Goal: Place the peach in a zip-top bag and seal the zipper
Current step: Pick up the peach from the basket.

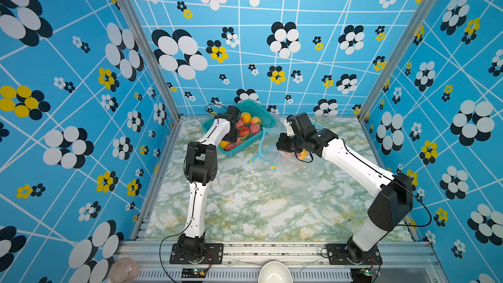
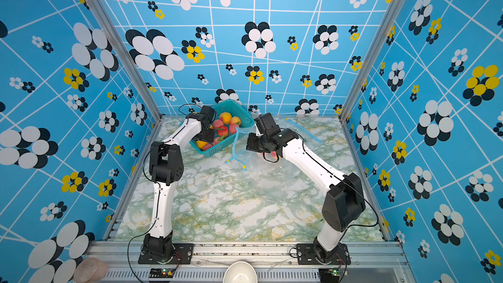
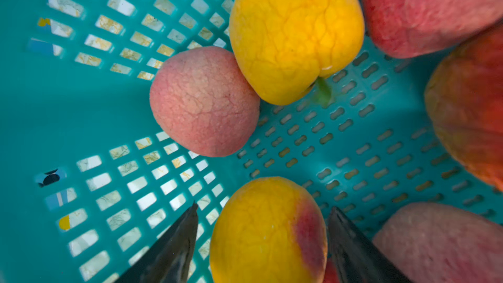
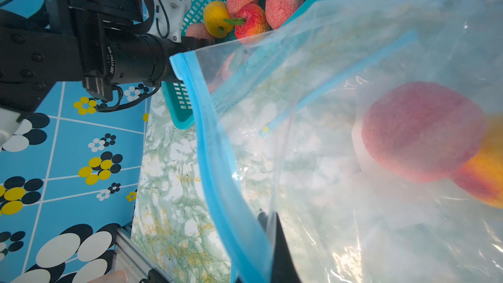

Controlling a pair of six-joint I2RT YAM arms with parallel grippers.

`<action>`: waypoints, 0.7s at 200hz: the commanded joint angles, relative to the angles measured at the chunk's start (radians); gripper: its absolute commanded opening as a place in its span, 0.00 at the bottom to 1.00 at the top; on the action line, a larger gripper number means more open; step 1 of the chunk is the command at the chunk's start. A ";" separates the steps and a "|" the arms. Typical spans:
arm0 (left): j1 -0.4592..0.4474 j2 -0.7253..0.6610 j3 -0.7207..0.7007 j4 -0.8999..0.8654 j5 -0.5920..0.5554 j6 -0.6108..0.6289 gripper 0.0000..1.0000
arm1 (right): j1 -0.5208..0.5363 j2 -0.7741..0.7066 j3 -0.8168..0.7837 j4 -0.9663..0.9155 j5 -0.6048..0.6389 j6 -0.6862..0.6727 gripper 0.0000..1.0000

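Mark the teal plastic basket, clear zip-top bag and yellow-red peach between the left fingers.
teal plastic basket (image 1: 264, 117): a top view, mesh wall.
clear zip-top bag (image 4: 211, 145): right wrist view, blue zipper strip.
yellow-red peach (image 3: 255, 230): left wrist view, yellow skin.

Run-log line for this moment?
left gripper: open, straddling yellow-red peach in basket | right gripper: shut on zip-top bag | zipper: unsealed, pink peach inside

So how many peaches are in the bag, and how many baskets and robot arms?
Peaches in the bag: 2
Baskets: 1
Robot arms: 2
Total: 5
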 commanded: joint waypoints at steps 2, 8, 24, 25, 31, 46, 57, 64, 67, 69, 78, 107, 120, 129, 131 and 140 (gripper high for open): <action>0.015 0.030 0.031 -0.045 -0.012 -0.008 0.77 | -0.008 0.019 0.031 -0.022 0.000 0.001 0.00; 0.017 0.037 0.033 -0.047 -0.008 -0.008 0.77 | -0.007 0.019 0.030 -0.023 0.000 0.000 0.00; 0.019 0.053 0.043 -0.054 0.004 -0.007 0.77 | -0.008 0.019 0.029 -0.022 0.000 0.000 0.00; 0.019 0.055 0.043 -0.054 0.004 -0.007 0.77 | -0.007 0.020 0.030 -0.023 -0.001 0.000 0.00; 0.019 0.061 0.048 -0.058 0.006 -0.007 0.77 | -0.008 0.018 0.030 -0.023 0.000 0.002 0.00; 0.020 0.072 0.054 -0.062 0.021 -0.010 0.78 | -0.007 0.016 0.031 -0.023 0.001 0.001 0.00; 0.023 0.072 0.057 -0.061 0.042 -0.019 0.77 | -0.006 0.015 0.030 -0.023 0.001 0.002 0.00; 0.026 0.068 0.055 -0.062 0.060 -0.028 0.75 | -0.005 0.014 0.030 -0.022 0.002 0.003 0.00; 0.028 0.065 0.055 -0.061 0.069 -0.032 0.74 | -0.005 0.014 0.028 -0.023 0.002 0.004 0.00; 0.028 0.064 0.055 -0.061 0.074 -0.035 0.74 | -0.005 0.014 0.028 -0.024 0.002 0.004 0.00; 0.032 0.052 0.049 -0.055 0.098 -0.045 0.71 | -0.006 0.013 0.030 -0.024 0.001 0.004 0.00; 0.042 -0.005 0.041 -0.039 0.154 -0.070 0.67 | -0.002 0.011 0.030 -0.021 0.003 0.006 0.00; 0.043 -0.036 0.041 -0.035 0.176 -0.080 0.67 | -0.001 0.009 0.030 -0.020 0.004 0.008 0.00; 0.046 -0.060 0.039 -0.030 0.200 -0.089 0.67 | 0.000 0.009 0.033 -0.020 0.004 0.007 0.00; 0.047 -0.066 0.038 -0.029 0.206 -0.092 0.67 | 0.001 0.008 0.033 -0.020 0.005 0.007 0.00; 0.050 -0.097 0.032 -0.015 0.237 -0.103 0.67 | 0.002 0.007 0.031 -0.020 0.005 0.007 0.00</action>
